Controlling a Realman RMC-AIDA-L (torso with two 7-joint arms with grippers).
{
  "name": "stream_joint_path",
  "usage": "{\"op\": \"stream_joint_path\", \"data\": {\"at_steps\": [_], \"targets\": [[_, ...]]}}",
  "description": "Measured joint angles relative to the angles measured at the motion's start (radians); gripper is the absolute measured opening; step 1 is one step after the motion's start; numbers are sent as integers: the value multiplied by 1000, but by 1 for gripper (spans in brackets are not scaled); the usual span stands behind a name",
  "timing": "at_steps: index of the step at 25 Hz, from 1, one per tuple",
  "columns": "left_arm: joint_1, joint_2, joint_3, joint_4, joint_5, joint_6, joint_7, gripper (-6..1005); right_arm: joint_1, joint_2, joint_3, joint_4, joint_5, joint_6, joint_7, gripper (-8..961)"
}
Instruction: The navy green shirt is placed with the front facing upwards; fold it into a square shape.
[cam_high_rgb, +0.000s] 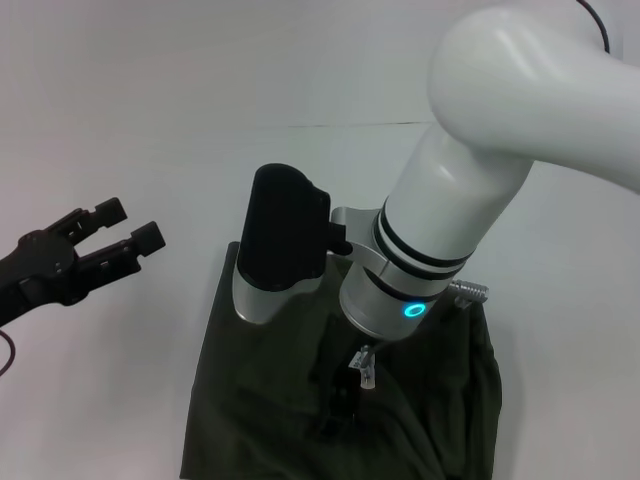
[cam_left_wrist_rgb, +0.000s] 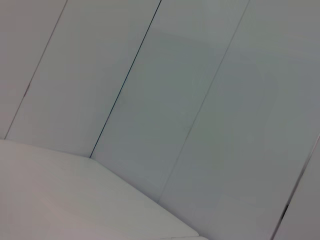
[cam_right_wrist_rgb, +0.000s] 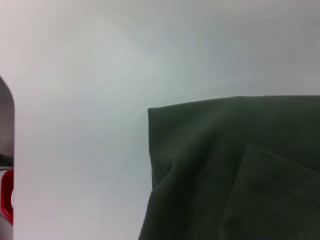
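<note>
The dark olive-green shirt (cam_high_rgb: 250, 400) lies bunched and partly folded on the white table (cam_high_rgb: 120, 400) at the near middle. Its chest print and collar are hidden. My right arm (cam_high_rgb: 450, 220) reaches down over the shirt. Its gripper (cam_high_rgb: 343, 398) shows only as dark parts low against the cloth. The right wrist view shows a folded corner of the shirt (cam_right_wrist_rgb: 230, 170) on the table. My left gripper (cam_high_rgb: 130, 225) is open and empty, held above the table to the left of the shirt. The left wrist view shows no shirt.
The white table (cam_right_wrist_rgb: 75, 100) stretches to the left of and beyond the shirt. A red object (cam_right_wrist_rgb: 6, 195) shows at the edge of the right wrist view. Grey wall panels (cam_left_wrist_rgb: 175, 100) fill the left wrist view.
</note>
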Motion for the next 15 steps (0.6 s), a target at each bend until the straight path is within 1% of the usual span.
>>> {"op": "stream_joint_path", "data": {"at_steps": [2,10,15], "targets": [[-1,0,0,0,-1,-2,0,964,-1,0,-2,-8,-2,0,0,721],[-2,2,-4,0,-2,-10,0,963,-8,0,-12,-35,-31,-4,1,532],[-2,2,-5,0,-2,-13,0,963,-6,0,-13,-36,-32,-10,-2,331]]}}
